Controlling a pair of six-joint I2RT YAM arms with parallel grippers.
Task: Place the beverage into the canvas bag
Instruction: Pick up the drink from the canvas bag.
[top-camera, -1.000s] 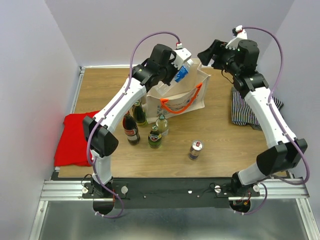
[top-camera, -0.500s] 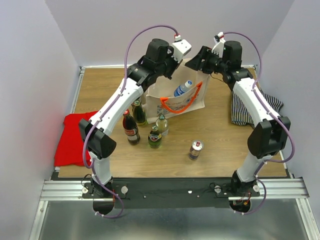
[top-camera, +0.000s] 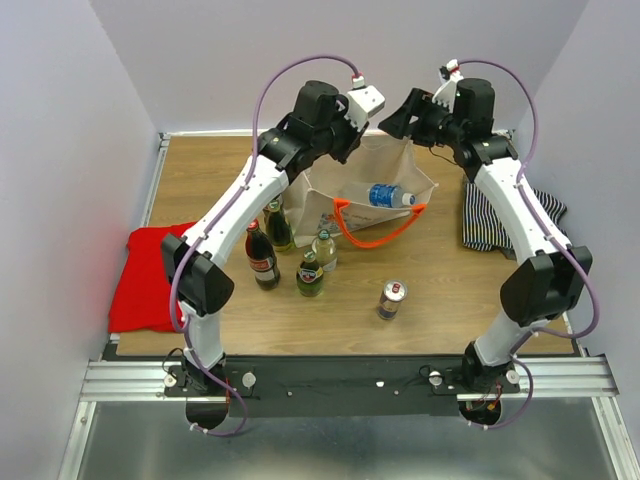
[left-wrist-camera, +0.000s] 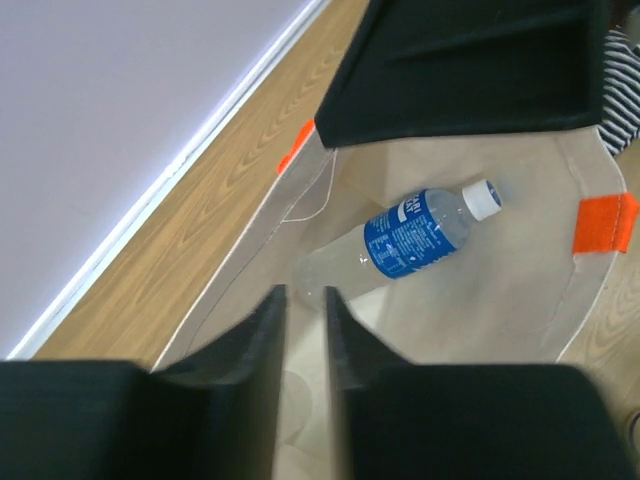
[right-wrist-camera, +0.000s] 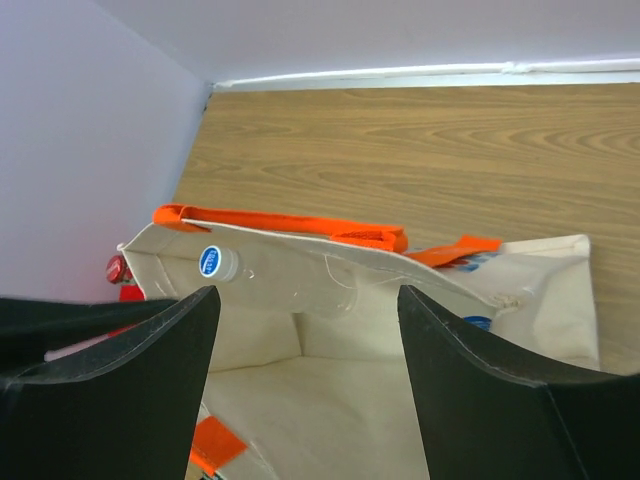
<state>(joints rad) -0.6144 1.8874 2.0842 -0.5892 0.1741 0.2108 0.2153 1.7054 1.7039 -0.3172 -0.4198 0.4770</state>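
The canvas bag (top-camera: 330, 212) stands at the back centre with its mouth wide open and its orange handles (top-camera: 375, 236) hanging over the front. The beverage, a clear plastic bottle with a blue label (top-camera: 386, 195), lies on its side inside the bag, free of both grippers. It also shows in the left wrist view (left-wrist-camera: 415, 236) and the right wrist view (right-wrist-camera: 290, 284). My left gripper (top-camera: 340, 145) hovers over the bag's back left rim (left-wrist-camera: 250, 262), its jaws (left-wrist-camera: 303, 300) closed to a thin gap with nothing between them. My right gripper (top-camera: 400, 118) is open and empty above the bag's back right rim (right-wrist-camera: 308, 295).
Several glass bottles (top-camera: 262, 258) stand close to the bag's front left. A drinks can (top-camera: 391, 298) stands alone nearer the front. A red cloth (top-camera: 150, 275) lies at the left table edge and a striped cloth (top-camera: 500, 220) at the right.
The bottle left my left gripper, dropped into the bag and now lies flat in it. The bag's mouth spread wider. Both grippers stayed over the back rim.
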